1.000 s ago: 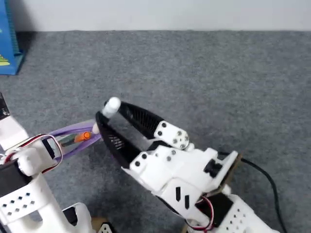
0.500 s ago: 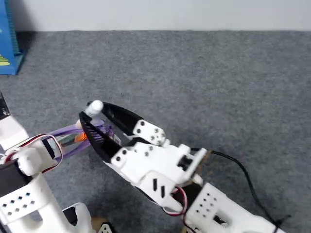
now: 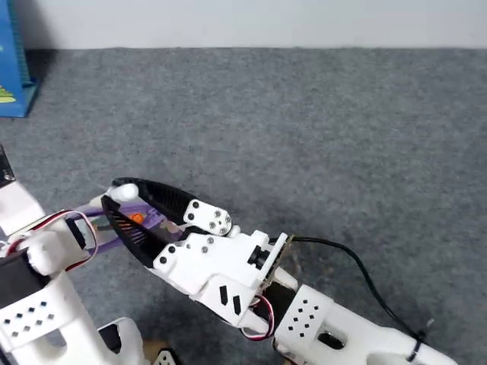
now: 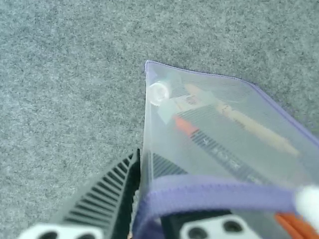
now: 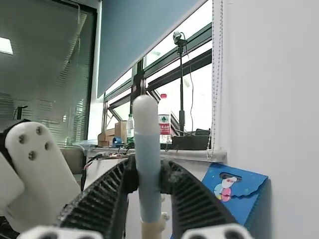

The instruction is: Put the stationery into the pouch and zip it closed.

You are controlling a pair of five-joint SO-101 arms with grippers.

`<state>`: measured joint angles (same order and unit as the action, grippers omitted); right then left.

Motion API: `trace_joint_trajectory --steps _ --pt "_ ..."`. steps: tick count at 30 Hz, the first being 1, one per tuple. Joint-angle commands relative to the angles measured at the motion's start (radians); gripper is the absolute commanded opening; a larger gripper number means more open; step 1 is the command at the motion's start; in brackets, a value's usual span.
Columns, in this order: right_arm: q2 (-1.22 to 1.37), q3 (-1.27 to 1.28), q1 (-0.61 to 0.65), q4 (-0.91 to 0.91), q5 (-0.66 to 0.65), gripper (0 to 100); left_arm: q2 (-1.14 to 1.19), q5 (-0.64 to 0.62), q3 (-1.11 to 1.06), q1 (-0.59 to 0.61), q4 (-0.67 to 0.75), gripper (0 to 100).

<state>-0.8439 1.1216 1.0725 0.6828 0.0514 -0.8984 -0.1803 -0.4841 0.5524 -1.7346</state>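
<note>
My left gripper [image 4: 149, 211] is shut on the purple zipper edge of a translucent pouch [image 4: 219, 134]. Inside the pouch lie an orange-tipped pen [image 4: 187, 125], a wooden pencil [image 4: 254, 128] and a white cap [image 4: 158, 92]. In the high view the pouch [image 3: 97, 208] sticks out from the left arm at the lower left. My right gripper [image 3: 112, 193] hangs over the pouch's mouth, shut on a pale pen [image 3: 125, 191]. The right wrist view has that pen [image 5: 147, 149] upright between the black fingers [image 5: 107, 194].
A blue box [image 3: 11, 68] stands at the far left edge of the grey carpet [image 3: 319, 129]. The right arm's black cable [image 3: 358, 270] trails over the carpet at the lower right. A white wall runs along the back.
The right arm has swung left and toward the pouch with the pen in its grip, until its fingertips are over the pouch. The left arm and the pouch have kept still.
</note>
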Motion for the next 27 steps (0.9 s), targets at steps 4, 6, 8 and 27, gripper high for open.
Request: trace_joint_trajectory --steps 4,6,8,27 --pt "-0.183 -0.014 0.013 -0.145 0.006 0.7 0.012 -0.008 0.001 0.005 -0.015 1" --pt "-0.243 -0.014 0.013 -0.220 0.009 0.7 0.012 -0.008 0.001 0.003 -0.015 1" --pt "-0.295 -0.014 0.016 -0.289 0.011 0.7 0.012 -0.008 0.001 0.002 -0.014 1" --pt "0.156 -0.012 -0.004 -0.056 0.008 1.9 0.012 -0.008 0.001 0.005 -0.015 1"
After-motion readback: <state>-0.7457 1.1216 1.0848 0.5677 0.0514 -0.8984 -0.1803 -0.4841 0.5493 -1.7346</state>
